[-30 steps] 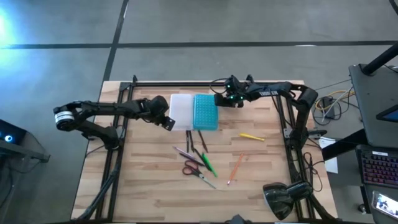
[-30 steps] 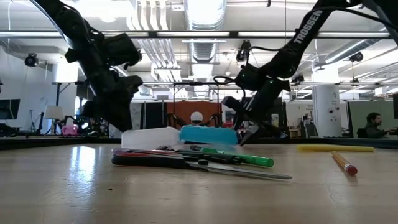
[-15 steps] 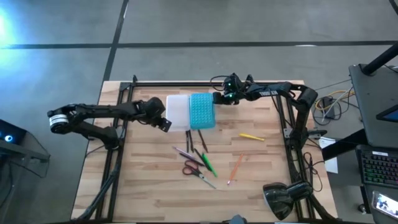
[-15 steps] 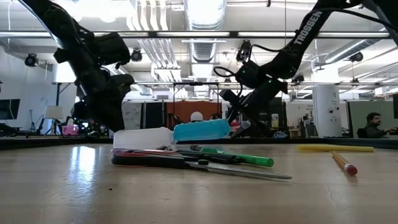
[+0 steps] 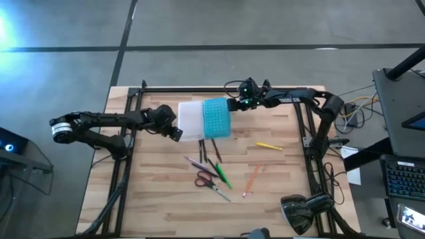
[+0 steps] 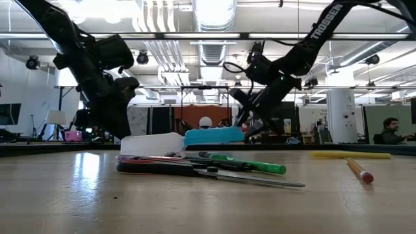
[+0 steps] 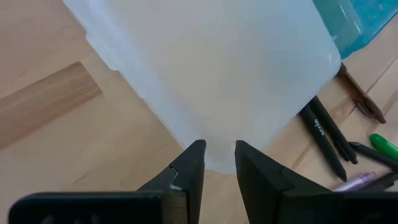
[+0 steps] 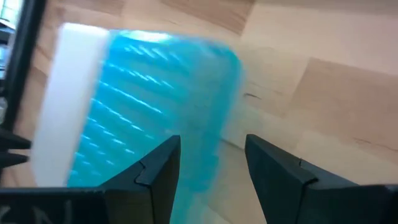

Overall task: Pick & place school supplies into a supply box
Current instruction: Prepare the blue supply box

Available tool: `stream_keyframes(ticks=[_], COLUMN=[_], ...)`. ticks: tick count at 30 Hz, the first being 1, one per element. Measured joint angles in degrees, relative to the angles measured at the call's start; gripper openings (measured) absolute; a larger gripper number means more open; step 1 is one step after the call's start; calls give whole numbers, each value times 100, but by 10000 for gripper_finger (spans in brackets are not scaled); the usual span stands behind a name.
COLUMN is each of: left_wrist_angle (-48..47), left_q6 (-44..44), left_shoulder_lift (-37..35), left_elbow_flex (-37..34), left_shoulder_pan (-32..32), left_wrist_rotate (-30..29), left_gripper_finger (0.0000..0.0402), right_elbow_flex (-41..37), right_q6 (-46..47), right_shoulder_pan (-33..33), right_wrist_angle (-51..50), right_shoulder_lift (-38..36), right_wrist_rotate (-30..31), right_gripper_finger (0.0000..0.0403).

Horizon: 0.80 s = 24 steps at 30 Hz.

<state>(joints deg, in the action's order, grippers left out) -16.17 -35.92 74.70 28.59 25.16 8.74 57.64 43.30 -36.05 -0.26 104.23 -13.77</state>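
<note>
At the left of the high view, the left gripper (image 5: 176, 132) sits at the near-left corner of the supply box (image 5: 206, 119), its fingers narrowly apart and straddling the whitish tray's edge. The box lies open in the upper middle of the desk (image 5: 153, 192). At the box's right, the right gripper (image 5: 232, 104) is partly open at the turquoise lid's far corner, gripping nothing. Below the box lie dark pens (image 5: 208, 153), green marker (image 5: 222, 176), red-handled scissors (image 5: 207, 181), orange pencil (image 5: 252, 178) and, further right, short yellow stick (image 5: 269, 145). The risk: the light box may skid or tip if either gripper nudges it, since the left's hold looks shallow.
</note>
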Motion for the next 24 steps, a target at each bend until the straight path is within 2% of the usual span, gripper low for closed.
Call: stream_keyframes(ticks=[3, 18, 24], left_wrist_angle=[101, 511, 547], left_q6=[0, -161, -107], left_shoulder_lift=[0, -10, -4], left_elbow_flex=[-74, -340, -349], left_shoulder_pan=[-2, -4, -4], left_wrist_rotate=[44, 90, 62], left_gripper_finger=[76, 76, 76], right_elbow_flex=[-2, -251, -435], right_q6=[6, -144, -18], right_shoulder_pan=[-11, -108, -133], right_wrist_angle=[-16, -41, 145], right_shoulder_lift=[-13, 51, 216], right_wrist_rotate=[-189, -185, -904], right_gripper_finger=[174, 174, 174])
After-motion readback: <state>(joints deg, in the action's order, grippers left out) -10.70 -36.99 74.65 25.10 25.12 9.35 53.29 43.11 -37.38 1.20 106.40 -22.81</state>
